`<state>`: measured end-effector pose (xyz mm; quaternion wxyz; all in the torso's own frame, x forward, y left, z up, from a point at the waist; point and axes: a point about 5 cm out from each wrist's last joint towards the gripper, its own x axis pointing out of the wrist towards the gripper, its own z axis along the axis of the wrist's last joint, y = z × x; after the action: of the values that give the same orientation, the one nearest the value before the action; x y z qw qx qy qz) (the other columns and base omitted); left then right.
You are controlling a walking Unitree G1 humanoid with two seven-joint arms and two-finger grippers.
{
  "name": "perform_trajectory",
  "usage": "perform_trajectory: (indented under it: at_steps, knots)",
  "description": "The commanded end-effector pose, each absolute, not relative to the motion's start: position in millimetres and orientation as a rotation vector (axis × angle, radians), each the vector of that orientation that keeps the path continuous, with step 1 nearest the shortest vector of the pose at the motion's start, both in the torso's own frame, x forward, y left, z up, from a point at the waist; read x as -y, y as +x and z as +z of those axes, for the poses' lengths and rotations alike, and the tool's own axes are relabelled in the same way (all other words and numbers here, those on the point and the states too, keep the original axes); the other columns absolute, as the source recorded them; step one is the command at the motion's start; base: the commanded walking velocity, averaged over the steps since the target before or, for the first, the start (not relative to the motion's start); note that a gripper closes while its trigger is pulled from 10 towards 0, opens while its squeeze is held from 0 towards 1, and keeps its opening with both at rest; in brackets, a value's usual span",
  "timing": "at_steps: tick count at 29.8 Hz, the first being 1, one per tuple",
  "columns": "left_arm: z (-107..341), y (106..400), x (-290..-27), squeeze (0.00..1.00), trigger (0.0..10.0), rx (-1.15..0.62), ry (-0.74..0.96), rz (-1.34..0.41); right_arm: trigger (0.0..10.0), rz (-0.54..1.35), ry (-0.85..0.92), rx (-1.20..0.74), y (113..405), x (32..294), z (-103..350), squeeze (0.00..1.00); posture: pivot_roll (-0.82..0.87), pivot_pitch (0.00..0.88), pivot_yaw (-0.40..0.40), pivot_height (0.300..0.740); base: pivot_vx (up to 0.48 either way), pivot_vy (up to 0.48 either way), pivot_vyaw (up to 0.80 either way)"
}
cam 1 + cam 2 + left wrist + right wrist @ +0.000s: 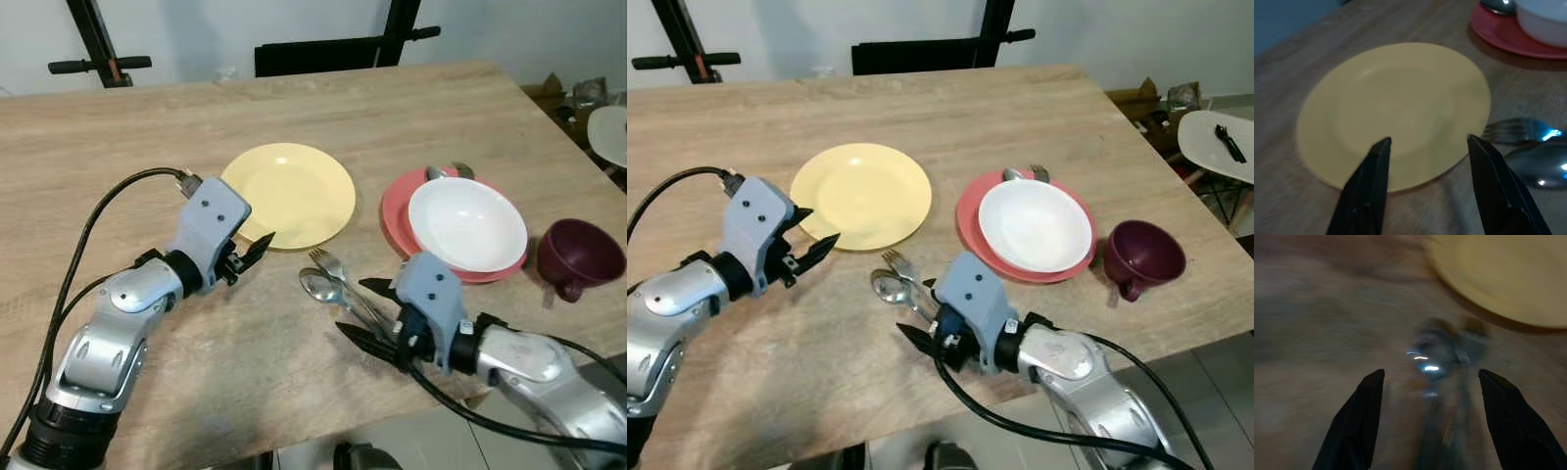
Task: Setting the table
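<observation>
A yellow plate (289, 194) lies empty mid-table. My left gripper (257, 248) hovers open at its near-left rim, its fingers (1376, 171) spanning the plate's edge (1396, 98). A spoon (321, 286) and a fork (331, 264) lie side by side just in front of the plate. My right gripper (350, 305) is open low over their handles, one finger on each side; its wrist view is blurred, with the spoon bowl (1430, 360) between the fingertips. To the right, a white bowl (466, 223) sits on a red plate (397, 211), and a maroon cup (578, 257) stands beside them.
More cutlery (449, 171) rests on the red plate behind the bowl. A black chair back (323, 54) stands at the wooden table's (147, 127) far edge. The table's near edge runs just under my right arm. A white seat (1215, 137) stands off to the right.
</observation>
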<state>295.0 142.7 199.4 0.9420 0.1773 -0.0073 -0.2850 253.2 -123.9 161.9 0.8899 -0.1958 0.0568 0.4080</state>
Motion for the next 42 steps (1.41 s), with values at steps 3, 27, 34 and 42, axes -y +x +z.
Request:
perform_trajectory:
  at_steps: [3, 27, 34, 42]
  knots:
    - [188, 288, -138, 0.00, 10.0, -0.077, 0.303, -0.689, 10.0, 0.840, -0.432, -0.146, 260, 116, 145, 0.00, -0.09, 0.145, 0.040, 0.740, 0.000, 0.000, 0.00]
    - [193, 289, -145, 0.00, 10.0, -0.083, 0.323, -0.670, 0.0, 0.799, -0.491, -0.265, 280, 104, 94, 0.00, -0.07, 0.144, 0.035, 0.740, 0.000, 0.000, 0.00]
    - [193, 289, -145, 0.00, 10.0, -0.083, 0.321, -0.657, 0.0, 0.805, -0.342, -0.317, 280, 103, 91, 0.00, -0.07, 0.144, 0.035, 0.740, 0.000, 0.000, 0.00]
    - [193, 290, -144, 0.00, 10.0, -0.082, 0.319, -0.646, 0.0, 0.768, -0.255, -0.284, 285, 106, 98, 0.00, -0.07, 0.145, 0.031, 0.740, 0.000, 0.000, 0.00]
